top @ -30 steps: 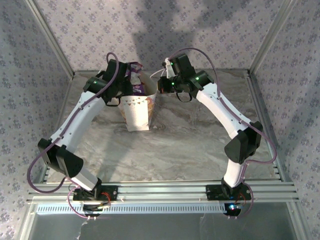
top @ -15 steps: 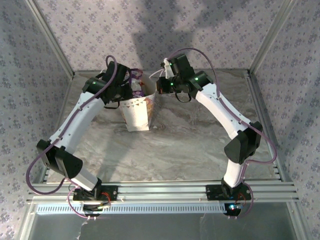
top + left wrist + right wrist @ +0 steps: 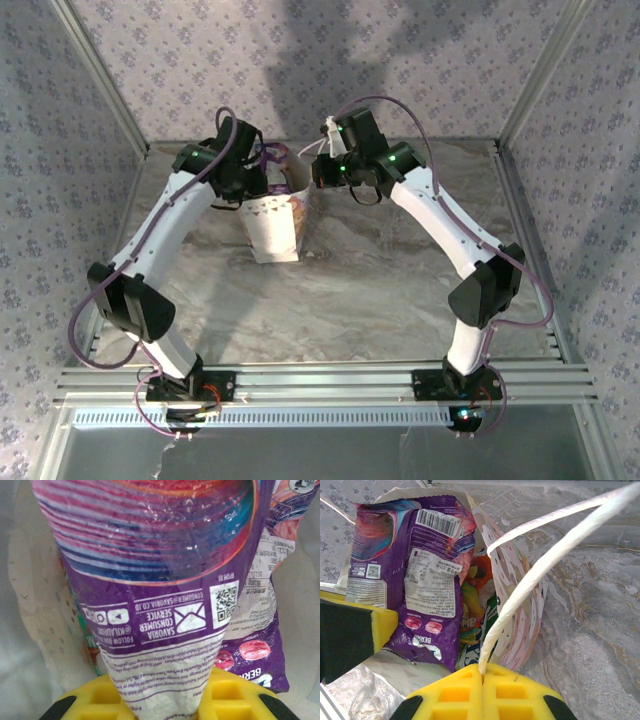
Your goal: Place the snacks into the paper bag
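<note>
The white paper bag [image 3: 272,230] stands upright on the table's far middle. My left gripper [image 3: 160,702] is shut on the lower end of a purple snack packet [image 3: 160,580], which hangs in the bag's open mouth [image 3: 275,165]. A second purple packet [image 3: 432,580] stands inside beside it, with orange and green packets [image 3: 475,610] deeper in. My right gripper [image 3: 482,675] is shut on the bag's white cord handle [image 3: 535,575], pulling it taut to the right of the bag's printed wall [image 3: 520,595]. In the top view the two grippers [image 3: 258,178] [image 3: 318,172] flank the bag's mouth.
The marble table [image 3: 380,290] stretches out in front of and to the right of the bag. Patterned walls [image 3: 60,150] and metal frame posts close in the sides and back. The left gripper's yellow finger [image 3: 382,625] lies at the bag's left rim.
My left arm has come down, carrying the purple packet lower into the bag's mouth. The right arm has stayed still with the handle.
</note>
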Controlling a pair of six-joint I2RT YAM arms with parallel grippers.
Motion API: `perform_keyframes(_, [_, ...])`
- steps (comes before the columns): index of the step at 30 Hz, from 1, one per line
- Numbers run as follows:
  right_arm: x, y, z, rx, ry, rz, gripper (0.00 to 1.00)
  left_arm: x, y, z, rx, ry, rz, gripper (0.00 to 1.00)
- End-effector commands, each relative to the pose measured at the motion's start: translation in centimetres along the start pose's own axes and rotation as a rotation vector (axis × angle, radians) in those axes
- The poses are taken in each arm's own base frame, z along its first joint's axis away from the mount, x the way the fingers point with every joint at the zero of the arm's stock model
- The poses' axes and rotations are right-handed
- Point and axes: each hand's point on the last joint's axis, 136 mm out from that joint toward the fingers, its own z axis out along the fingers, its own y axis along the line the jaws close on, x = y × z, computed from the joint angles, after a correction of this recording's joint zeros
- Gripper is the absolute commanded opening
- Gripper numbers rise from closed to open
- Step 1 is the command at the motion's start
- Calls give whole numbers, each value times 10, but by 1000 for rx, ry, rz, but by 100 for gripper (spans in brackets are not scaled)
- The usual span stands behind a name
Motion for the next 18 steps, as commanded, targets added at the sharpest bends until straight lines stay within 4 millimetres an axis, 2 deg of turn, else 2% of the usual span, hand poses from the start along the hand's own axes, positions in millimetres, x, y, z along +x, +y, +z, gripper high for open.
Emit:
perform_keyframes(1, [-10,7,-12,-8,-29,-11,1,6,-3,1,6,62,-17,1])
perform_keyframes(4, [-10,7,-12,-9,-28,-13,1,4,-4,5,-1,80,-22,2])
perform_keyframes(10, [-9,6,-11,-4,-25,-18,1,18,-3,26,-37,194,-24,5])
perform_keyframes(12, [-9,5,-11,-1,-26,-20,1,13,-5,24,-33,183,-23,6])
perform_keyframes(18, [-8,5,-8,0,-21,-23,1,17,0,30,-71,222,-1,17])
